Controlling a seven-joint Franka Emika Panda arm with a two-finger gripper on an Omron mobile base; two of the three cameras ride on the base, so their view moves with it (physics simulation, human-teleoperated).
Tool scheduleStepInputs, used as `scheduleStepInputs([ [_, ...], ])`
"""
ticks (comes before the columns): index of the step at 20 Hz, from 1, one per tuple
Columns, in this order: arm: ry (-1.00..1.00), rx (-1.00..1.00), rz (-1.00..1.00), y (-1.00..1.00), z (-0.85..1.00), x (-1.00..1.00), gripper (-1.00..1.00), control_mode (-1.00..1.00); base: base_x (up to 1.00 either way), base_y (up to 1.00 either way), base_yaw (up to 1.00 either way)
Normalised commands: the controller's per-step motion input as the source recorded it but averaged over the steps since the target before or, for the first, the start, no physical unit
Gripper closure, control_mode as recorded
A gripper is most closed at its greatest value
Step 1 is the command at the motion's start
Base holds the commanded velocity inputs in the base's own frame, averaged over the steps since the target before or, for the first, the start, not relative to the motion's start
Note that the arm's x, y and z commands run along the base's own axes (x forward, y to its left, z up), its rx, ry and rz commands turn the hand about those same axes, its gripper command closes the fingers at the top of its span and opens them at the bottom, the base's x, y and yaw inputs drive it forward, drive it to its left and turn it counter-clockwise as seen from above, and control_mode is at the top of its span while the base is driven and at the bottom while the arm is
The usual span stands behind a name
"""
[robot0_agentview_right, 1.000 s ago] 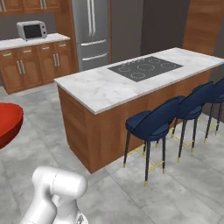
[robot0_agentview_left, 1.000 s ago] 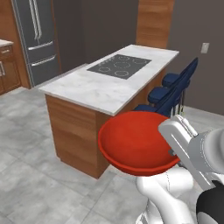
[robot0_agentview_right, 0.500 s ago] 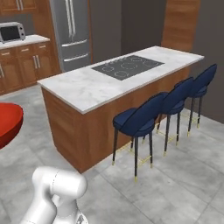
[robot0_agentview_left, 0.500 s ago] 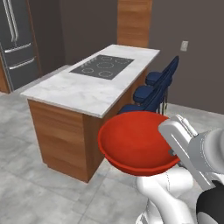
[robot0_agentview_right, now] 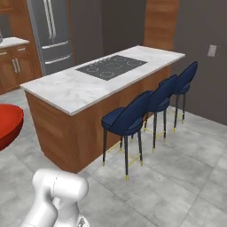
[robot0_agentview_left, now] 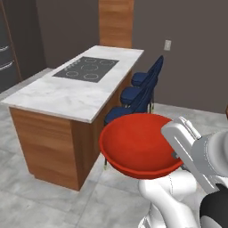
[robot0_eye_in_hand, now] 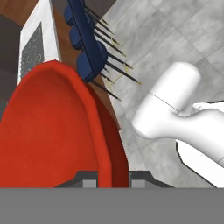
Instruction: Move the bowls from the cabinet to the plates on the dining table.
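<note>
Tool (robot0_agentview_left: pixel 178 156) and red bowl (robot0_agentview_left: pixel 140 144) sit at the lower right of the left base view: the fingers are pinched on the bowl's rim at its right side, and the bowl is carried in the air, mouth up, above the grey tiled floor (robot0_agentview_left: pixel 26 200). Beyond the bowl stands the dining worktop (robot0_agentview_left: pixel 67 95), a white grey-veined marble top on a brown wooden base, with a black cooktop (robot0_agentview_left: pixel 87 70) set into its far half. Dark blue chairs (robot0_agentview_left: pixel 140 91) line its right side, the nearest one just behind the bowl's far rim.

From the right base view, a slice of the red bowl (robot0_agentview_right: pixel 8 125) shows at the left edge, clear of the floor and well apart from the worktop (robot0_agentview_right: pixel 88 84). Three blue chairs (robot0_agentview_right: pixel 133 117) stand in a row along the worktop's near long side. A steel refrigerator (robot0_agentview_right: pixel 51 33) stands at the back left.

Through the hand view, the bowl (robot0_eye_in_hand: pixel 52 131) takes up the left half, its rim running down between the two dark fingertips (robot0_eye_in_hand: pixel 89 180), which are pressed against it from either side. Above the rim lie the worktop's edge (robot0_eye_in_hand: pixel 46 30) and the blue chairs (robot0_eye_in_hand: pixel 89 54), seen from above.
</note>
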Motion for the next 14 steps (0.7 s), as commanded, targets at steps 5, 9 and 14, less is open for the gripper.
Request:
scheduleStepInputs([
  [5,0.0,0.0,0.0,0.0,0.0,0.0,1.0,1.0,0.0,0.0,-0.25],
  [9,0.0,0.0,0.0,0.0,0.0,0.0,1.0,1.0,0.0,0.0,-0.25],
  [14,0.0,0.0,0.0,0.0,0.0,0.0,1.0,1.0,0.0,0.0,-0.25],
])
